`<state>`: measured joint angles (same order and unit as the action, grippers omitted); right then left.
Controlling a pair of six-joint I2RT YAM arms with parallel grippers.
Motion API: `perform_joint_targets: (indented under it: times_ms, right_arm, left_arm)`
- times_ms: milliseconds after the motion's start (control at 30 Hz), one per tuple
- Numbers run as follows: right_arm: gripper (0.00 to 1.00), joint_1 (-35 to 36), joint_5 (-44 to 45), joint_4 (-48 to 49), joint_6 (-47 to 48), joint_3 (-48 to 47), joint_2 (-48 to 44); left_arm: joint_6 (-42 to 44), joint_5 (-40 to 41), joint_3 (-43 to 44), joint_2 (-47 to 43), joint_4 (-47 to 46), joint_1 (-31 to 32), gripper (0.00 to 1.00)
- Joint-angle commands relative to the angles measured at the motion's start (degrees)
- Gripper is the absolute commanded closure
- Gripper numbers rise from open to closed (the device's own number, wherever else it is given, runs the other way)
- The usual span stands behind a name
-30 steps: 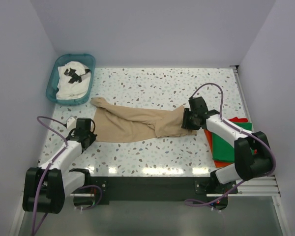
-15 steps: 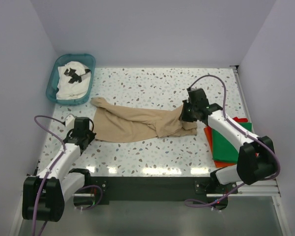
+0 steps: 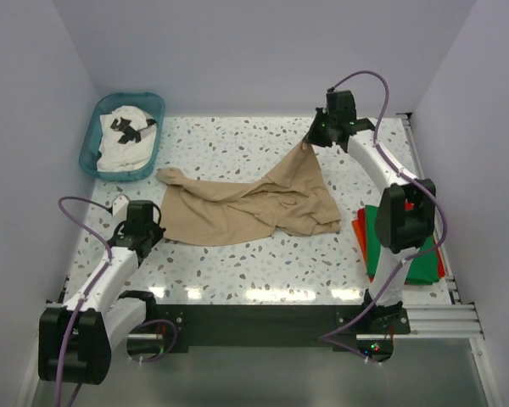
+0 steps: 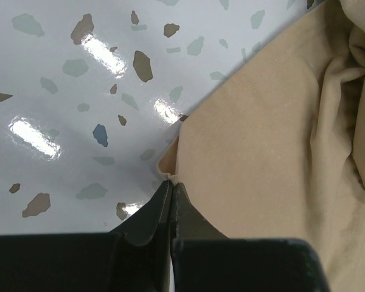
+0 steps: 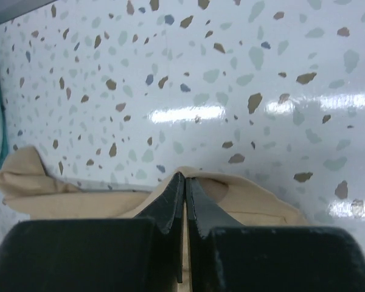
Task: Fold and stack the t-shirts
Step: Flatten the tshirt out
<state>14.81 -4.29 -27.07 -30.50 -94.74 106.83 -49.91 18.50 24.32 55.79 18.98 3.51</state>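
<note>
The tan t-shirt lies crumpled across the middle of the table. Its right side is pulled up into a peak toward the far right. My right gripper is shut on that peak; the right wrist view shows the tan t-shirt's edge pinched at my right gripper's tips. My left gripper is shut on the shirt's near-left corner, where my left gripper's tips nip the tan t-shirt's hem. A green t-shirt lies on a red-orange t-shirt at the right edge.
A teal basket at the far left corner holds a white t-shirt with black print. White walls close in the table on three sides. The right arm's forearm stretches over the stacked shirts at the right.
My right gripper closed on the tan shirt's right end and carried it up and away toward the far right, raising the cloth into a peak. The left gripper kept its hold and barely moved.
</note>
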Motion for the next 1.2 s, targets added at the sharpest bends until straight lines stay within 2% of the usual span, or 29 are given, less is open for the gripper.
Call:
perform_joint_targets:
  times_ms: [0, 200, 333, 433, 700, 867, 967, 1067, 1100, 1167]
  right_arm:
    - [1.0, -2.5, -0.36, 1.4, -2.72, -7.55, 5.92]
    - [1.0, -3.91, -1.33, -0.96, -2.2, -18.72, 16.64]
    - [0.97, -5.31, -1.42, -1.14, -1.75, -20.74, 17.8]
    - [1.0, -6.89, -1.51, -1.58, -1.84, -21.54, 18.15]
    - [1.0, -9.62, -1.15, -0.36, -3.33, -23.21, 19.38]
    - [1.0, -10.41, -1.6, -2.89, -3.34, -30.83, 22.89]
    - [0.97, -10.94, -1.51, -5.62, -2.46, -35.06, 24.83]
    - [0.8, -11.47, -2.64, -7.29, -1.84, -35.87, 25.1]
    - [0.62, -11.56, -3.0, -8.51, -1.49, -35.78, 24.92]
    - [0.49, -11.56, -2.65, -9.93, -0.79, -33.42, 22.91]
  left_arm:
    - [1.22, -0.3, 2.32, -1.12, 0.62, 0.01, 1.0]
    - [1.39, -1.1, 3.45, -2.7, 2.46, -0.08, 1.0]
    - [1.83, -0.84, 4.86, -4.81, 4.22, -0.08, 1.0]
    - [1.75, -0.92, 5.48, -6.04, 5.36, -0.08, 1.0]
    - [0.96, -1.1, 6.18, -7.71, 7.38, -0.08, 1.0]
    - [1.22, -0.92, 7.15, -8.33, 8.53, -0.08, 1.0]
    - [1.48, -0.75, 7.59, -8.94, 9.05, -0.17, 1.0]
    - [1.39, -1.01, 7.33, -9.56, 8.97, -0.17, 1.0]
    - [1.48, -1.1, 7.24, -9.56, 8.62, -0.17, 1.0]
    - [1.57, -1.27, 7.15, -9.47, 8.27, -0.17, 1.0]
